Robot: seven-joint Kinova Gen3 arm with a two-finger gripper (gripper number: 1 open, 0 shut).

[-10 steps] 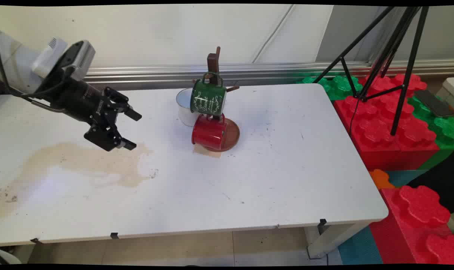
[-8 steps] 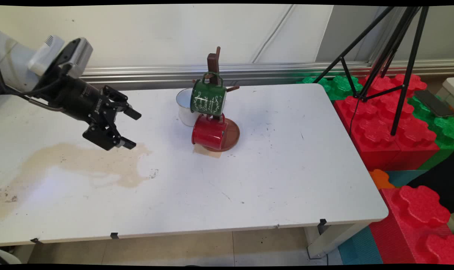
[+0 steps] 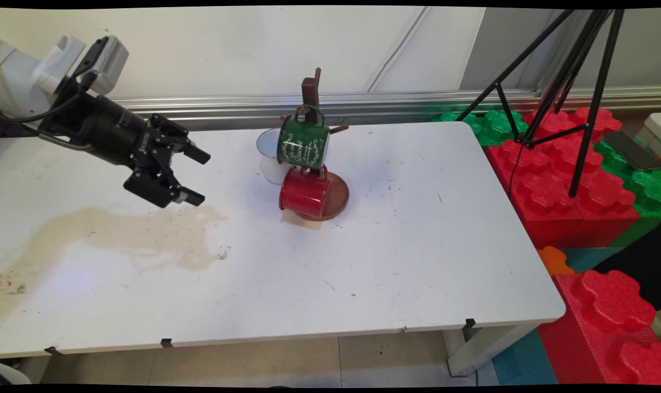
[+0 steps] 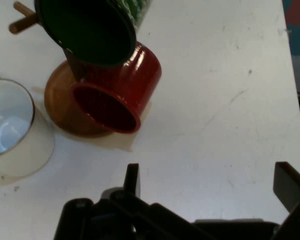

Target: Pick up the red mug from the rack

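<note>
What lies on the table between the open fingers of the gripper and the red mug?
Nothing: in both views only bare white table lies between the gripper and the red mug.

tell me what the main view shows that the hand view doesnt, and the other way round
Only the main view shows the black tripod, the red and green blocks right of the table, the brown stain on the table, and the top of the wooden mug stand.

Only the hand view looks into the mugs: the red mug's empty inside and the green mug's dark inside.

Both show the open gripper holding nothing, the white mug, the stand's round base and the white table.
</note>
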